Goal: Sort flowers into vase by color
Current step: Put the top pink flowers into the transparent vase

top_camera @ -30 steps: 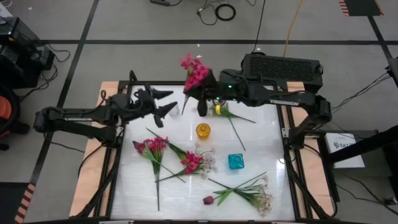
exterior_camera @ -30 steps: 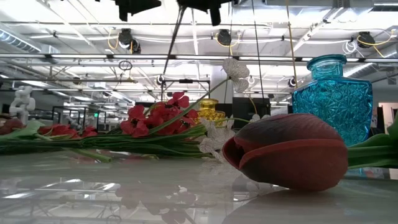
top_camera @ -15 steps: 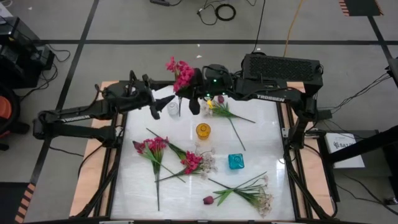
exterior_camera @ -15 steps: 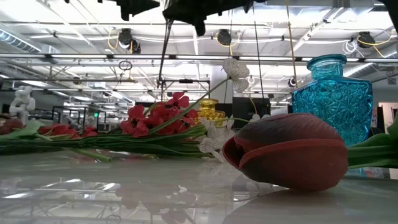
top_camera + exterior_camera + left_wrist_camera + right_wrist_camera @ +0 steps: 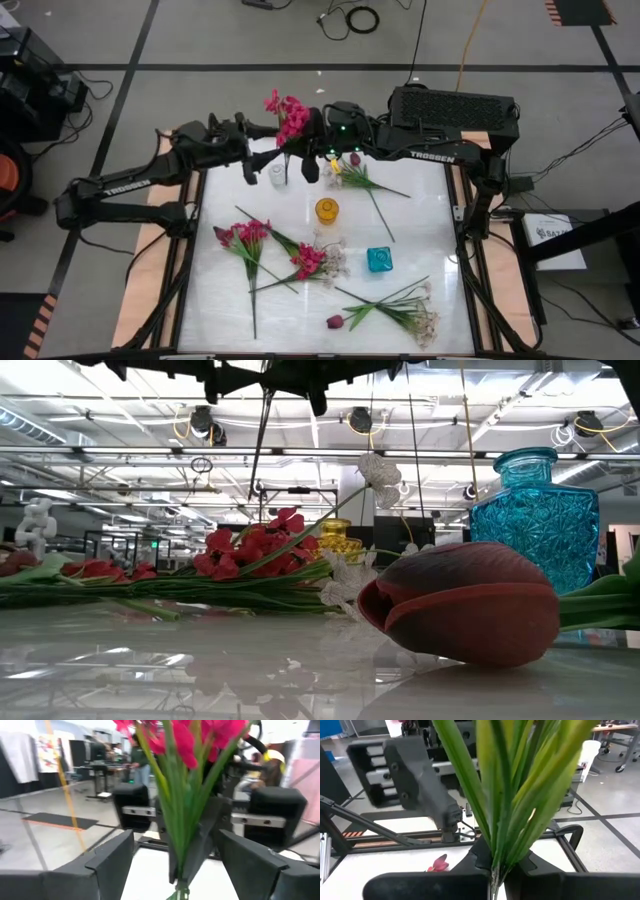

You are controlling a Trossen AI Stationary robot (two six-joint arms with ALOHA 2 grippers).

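Note:
A magenta-pink flower sprig (image 5: 287,113) stands upright above the table's far middle, held by my shut right gripper (image 5: 303,150), which reaches in from the right. Its green stems (image 5: 180,835) pass between the fingers of my open left gripper (image 5: 176,840), which stand on either side without touching. In the low view the bare stem end (image 5: 260,445) hangs down clear of the table. Below stands a clear vase (image 5: 277,175). More pink sprigs (image 5: 245,240) and a maroon tulip (image 5: 460,605) lie flat on the table. My right gripper pinches the sprig's bundle of green stems and leaves (image 5: 496,862) between its two fingers, below the blossoms. The fingers come nearly level from the table's right side and lie across the stems. The sprig stays upright, blossoms on top and stem end hanging below, lifted clear.
A yellow vase (image 5: 327,210) stands mid-table and a blue vase (image 5: 379,260) nearer the front right. White-blossomed sprigs (image 5: 410,315) lie at the near right, another sprig (image 5: 365,182) at the far middle. Wooden frame rails (image 5: 150,250) run along both table sides.
My right gripper has carried the pink sprig toward the table's left, still upright and clear of the table. My left gripper has swung toward the far edge and up to the sprig, so its fingers now stand on either side of the stems.

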